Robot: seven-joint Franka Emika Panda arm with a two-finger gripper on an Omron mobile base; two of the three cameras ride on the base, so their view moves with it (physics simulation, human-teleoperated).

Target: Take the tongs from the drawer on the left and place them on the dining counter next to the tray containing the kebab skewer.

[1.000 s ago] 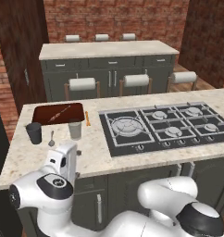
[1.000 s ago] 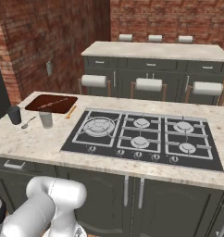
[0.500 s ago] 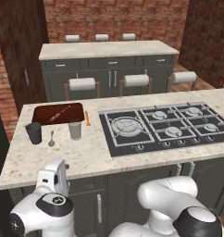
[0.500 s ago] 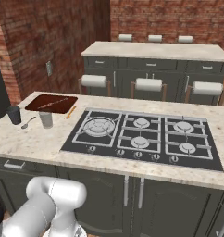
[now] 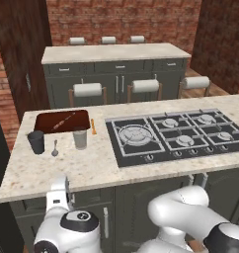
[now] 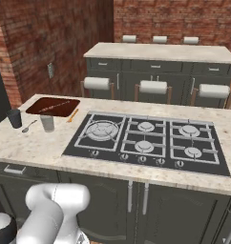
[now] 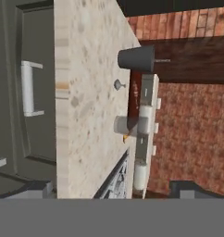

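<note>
Drawer (image 7: 28,88) closed, ahead of parted jaws

The white Franka Panda arm with dark joints is folded low in the foreground of the left base view, its thick white links curving from the lower right across to the lower left, where a round dark-capped joint sits beneath the wrist. The white hand stands upright above that joint, and the two-finger gripper (image 5: 59,184) at its top is partly hidden, the hand lying against the front edge of the worktop. In the hand view the two dark finger tips (image 7: 37,187) stand far apart at the lower corners, jaws spread wide with nothing between them.
</note>
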